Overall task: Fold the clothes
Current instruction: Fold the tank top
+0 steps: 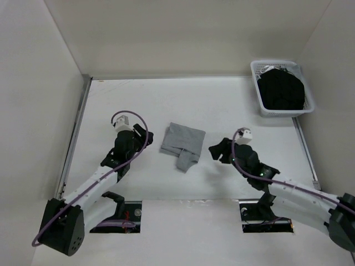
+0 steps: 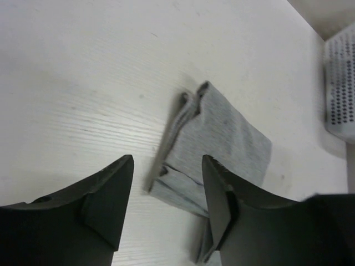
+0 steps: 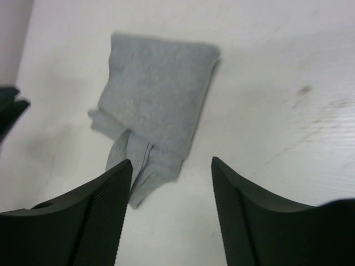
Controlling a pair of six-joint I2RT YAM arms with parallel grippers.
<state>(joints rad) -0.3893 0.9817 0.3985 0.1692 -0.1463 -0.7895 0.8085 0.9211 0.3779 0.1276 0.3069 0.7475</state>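
The clothes are a light grey knit top lying folded into a small square on the white table, with a narrow strip sticking out at the near edge. My left gripper stands open just left of it, apart from the cloth. My right gripper is open just right of it, also apart. In the left wrist view the folded clothes lie ahead of the open gripper, nothing between the fingers. In the right wrist view the clothes lie ahead and to the left of the open gripper.
A white lattice basket holding black garments stands at the back right; its wall shows in the left wrist view. Metal rails run along the table's left and right edges. The left gripper's tip shows in the right wrist view.
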